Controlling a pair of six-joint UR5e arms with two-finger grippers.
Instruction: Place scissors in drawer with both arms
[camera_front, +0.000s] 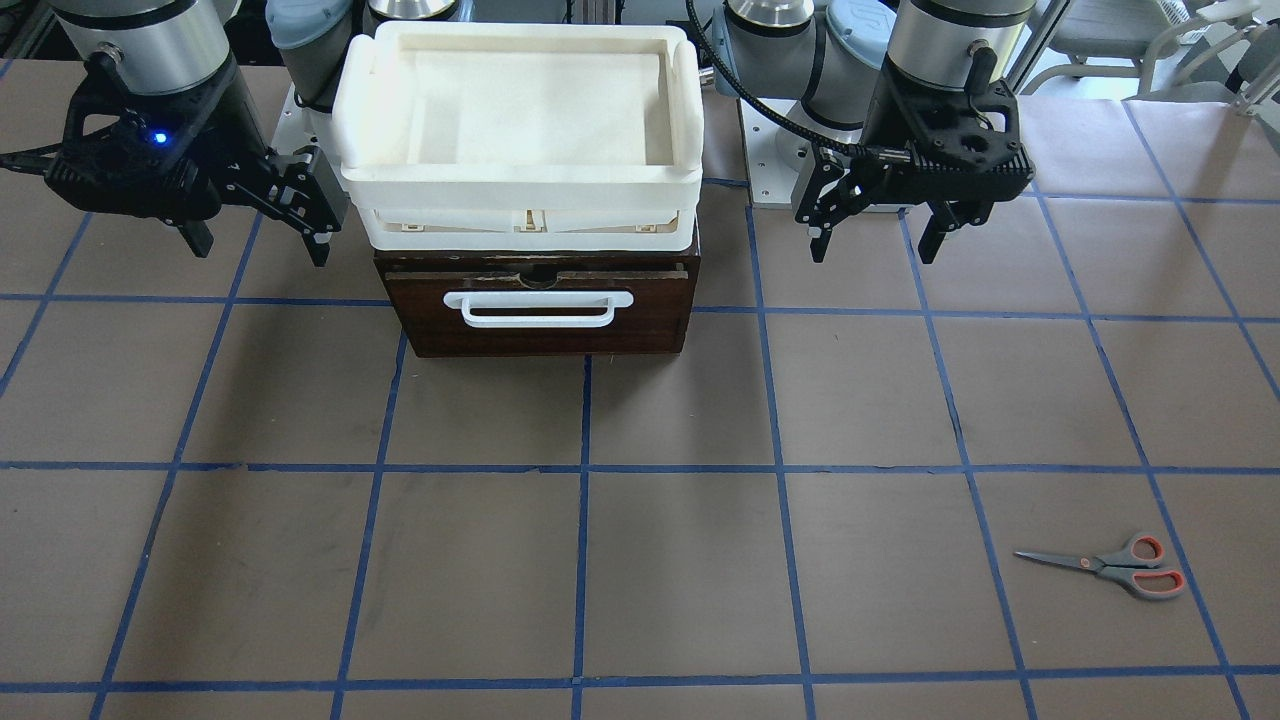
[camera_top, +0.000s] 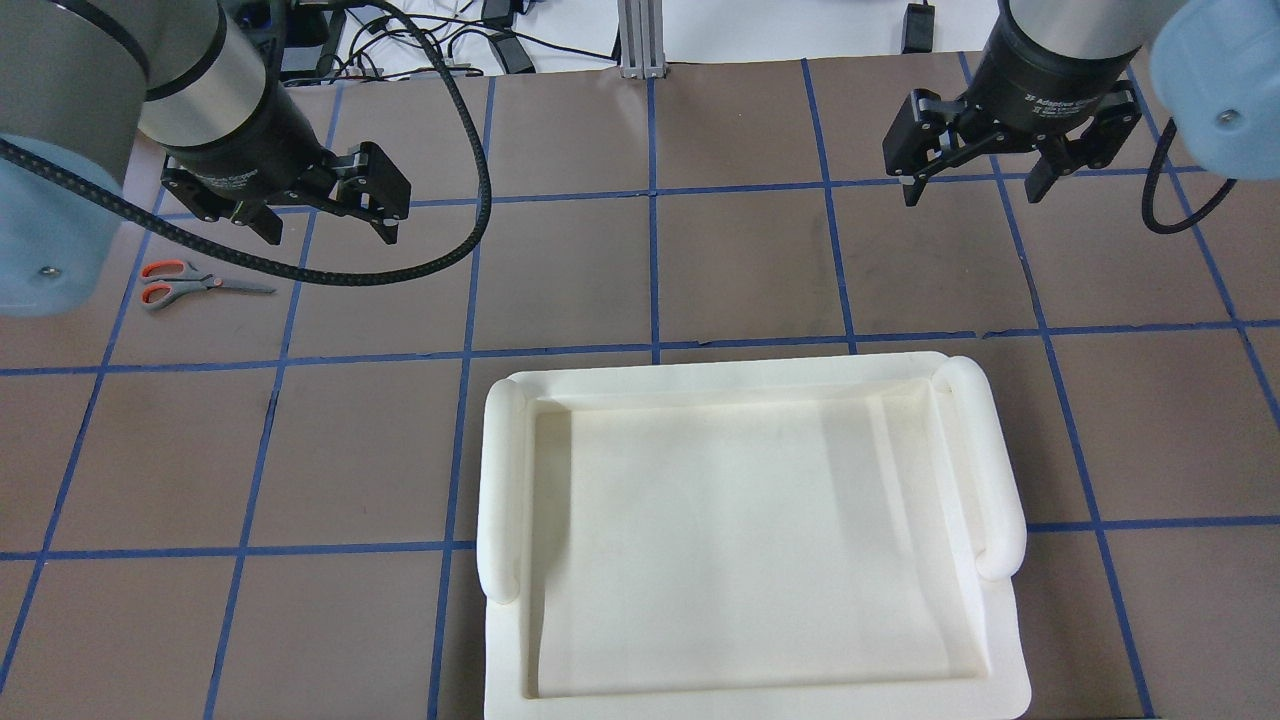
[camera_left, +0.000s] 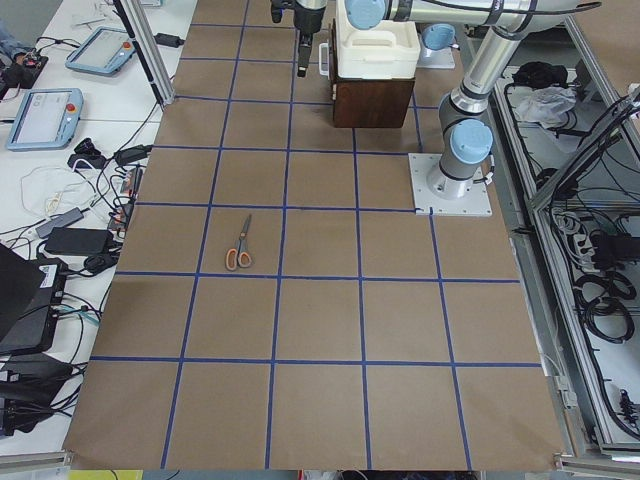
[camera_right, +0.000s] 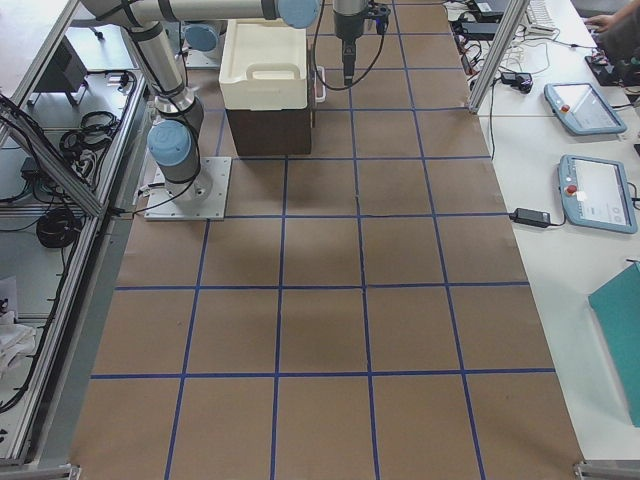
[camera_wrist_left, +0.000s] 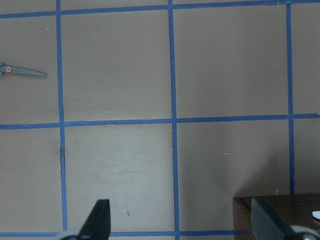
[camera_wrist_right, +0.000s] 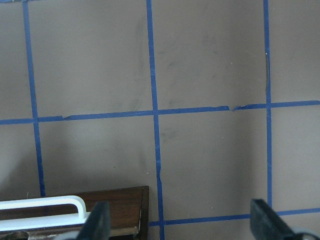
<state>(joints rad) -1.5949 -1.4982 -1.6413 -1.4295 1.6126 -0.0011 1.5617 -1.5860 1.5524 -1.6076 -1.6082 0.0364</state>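
The scissors (camera_front: 1110, 566) lie flat on the brown table, blades closed, at the near right of the front view. They also show in the overhead view (camera_top: 190, 285), left of my left gripper. The left wrist view catches only the blades and pivot. The dark brown drawer (camera_front: 540, 318) with its white bar handle (camera_front: 538, 308) is pushed in under a cream tray. My left gripper (camera_front: 875, 240) is open and empty, hanging above the table beside the drawer. My right gripper (camera_front: 258, 245) is open and empty on the drawer's other side.
A cream-white plastic tray (camera_front: 520, 182) sits on top of the drawer box and hides it in the overhead view (camera_top: 500, 480). Blue tape lines grid the table. Tablets and cables lie on side benches (camera_left: 45, 100).
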